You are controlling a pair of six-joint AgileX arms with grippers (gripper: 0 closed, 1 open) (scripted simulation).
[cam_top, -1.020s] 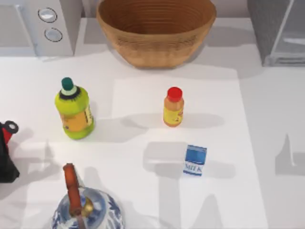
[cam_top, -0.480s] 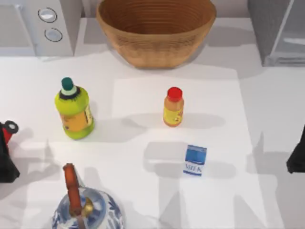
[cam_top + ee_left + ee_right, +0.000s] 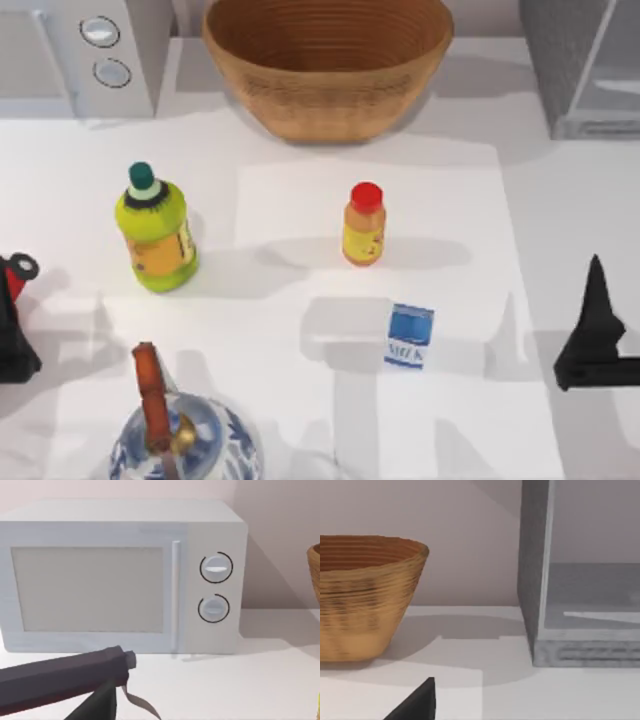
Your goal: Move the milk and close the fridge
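Observation:
The milk [image 3: 410, 336], a small blue carton with a white lower band, stands on the white table right of centre. The fridge [image 3: 562, 62] is the grey box at the back right corner; in the right wrist view its textured grey side [image 3: 534, 575] and pale inner space face me. My right gripper [image 3: 596, 332] is a dark shape near the table's right edge, well to the right of the milk and apart from it. My left gripper [image 3: 12, 345] rests at the far left edge.
An orange bottle with a red cap [image 3: 364, 224] stands just behind the milk. A green bottle [image 3: 155, 232] is at the left, a wicker basket [image 3: 328, 62] at the back middle, a microwave [image 3: 105, 50] back left, and a blue-white teapot [image 3: 182, 440] at the front.
My right arm has come in from the right edge and moved left, closer to the milk. The milk, the bottles and my left arm stay where they were.

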